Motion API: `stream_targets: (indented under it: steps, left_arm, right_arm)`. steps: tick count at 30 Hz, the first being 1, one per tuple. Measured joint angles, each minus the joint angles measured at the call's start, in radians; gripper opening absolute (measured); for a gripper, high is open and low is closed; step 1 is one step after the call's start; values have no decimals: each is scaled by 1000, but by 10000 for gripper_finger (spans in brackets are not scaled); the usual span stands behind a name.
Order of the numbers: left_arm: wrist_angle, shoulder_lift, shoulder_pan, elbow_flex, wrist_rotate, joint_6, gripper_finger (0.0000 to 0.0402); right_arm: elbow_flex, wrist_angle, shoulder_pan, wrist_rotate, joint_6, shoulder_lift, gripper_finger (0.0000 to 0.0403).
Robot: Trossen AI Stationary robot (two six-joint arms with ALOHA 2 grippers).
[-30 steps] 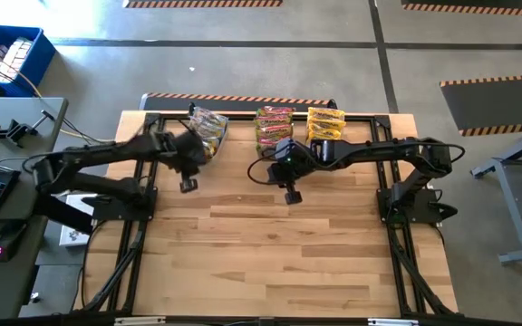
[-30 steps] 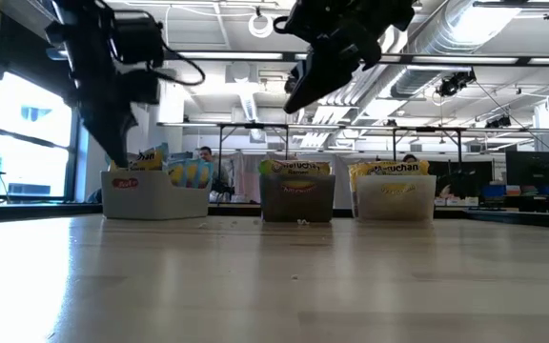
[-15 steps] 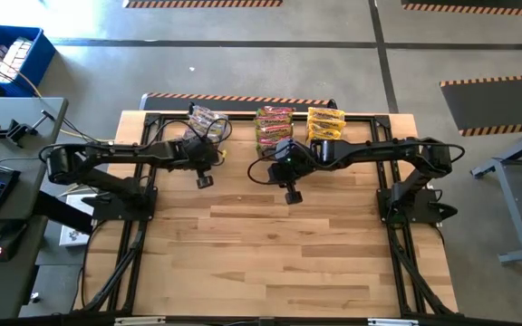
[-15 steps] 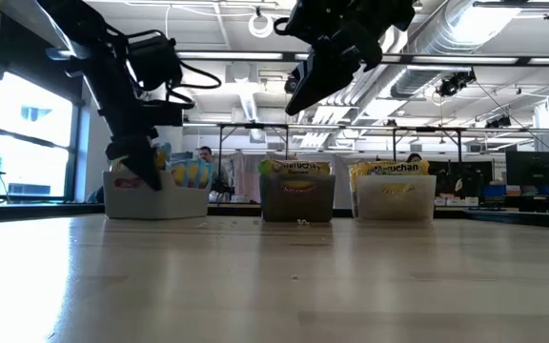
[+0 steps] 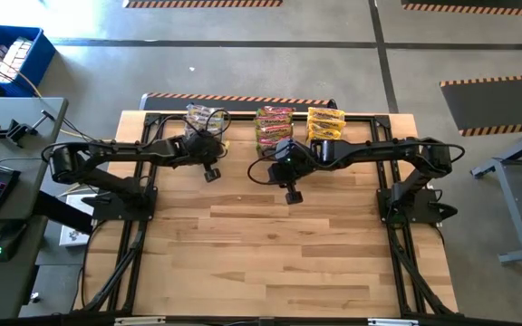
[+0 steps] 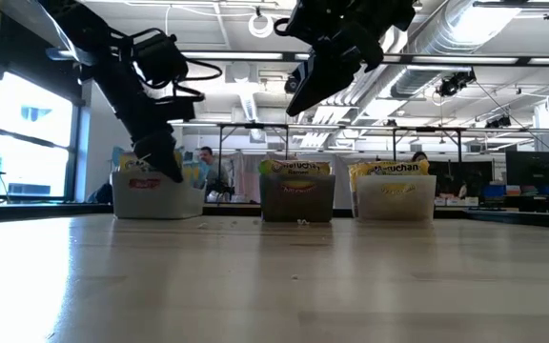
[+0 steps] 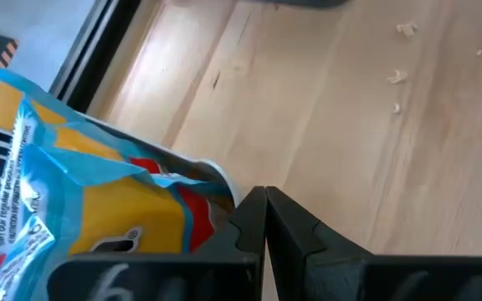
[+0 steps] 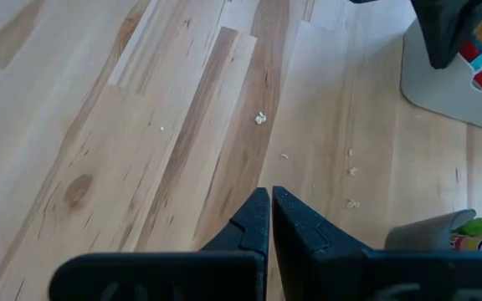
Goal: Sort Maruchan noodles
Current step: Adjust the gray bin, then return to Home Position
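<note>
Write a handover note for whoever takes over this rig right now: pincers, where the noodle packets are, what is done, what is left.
Left pincer: shut, empty, low beside the left tub.
Right pincer: shut, empty, raised over the table in front of the middle tub.
Noodle packets: all in view sit in the three tubs along the far edge, including the right tub.
Done: no packets lie loose on the wooden table; only small crumbs.
Left: apparently nothing to pick; whether each tub holds one flavour cannot be told.
</note>
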Motion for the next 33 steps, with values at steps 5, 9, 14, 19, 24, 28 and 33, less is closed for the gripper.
stream_targets:
  steps: [5, 9, 14, 19, 24, 28, 33]
  left_arm:
    - [21, 0, 0, 0, 2, -1, 0]
    - [15, -35, -11, 0, 31, 5, 0]
    - [52, -147, -46, 0, 188, -35, 0]
    - [235, -219, -104, -88, 293, -49, 0]
    - [502, -261, -123, -219, 381, -90, 0]
    - [652, -290, -127, -305, 395, -130, 0]
    - [732, -366, -127, -392, 396, -177, 0]
  right_arm:
    - [0, -1, 0, 0, 0, 0, 0]
    - [0, -1, 0, 0, -24, -1, 0]
    - [-88, 120, -10, -22, -55, -63, 0]
    - [-374, 477, -37, -32, -2, -151, 0]
    - [-608, 697, -37, 2, 134, -290, 0]
    - [-746, 763, -15, 60, 197, -460, 0]
    - [-913, 788, 15, 202, 225, -706, 0]
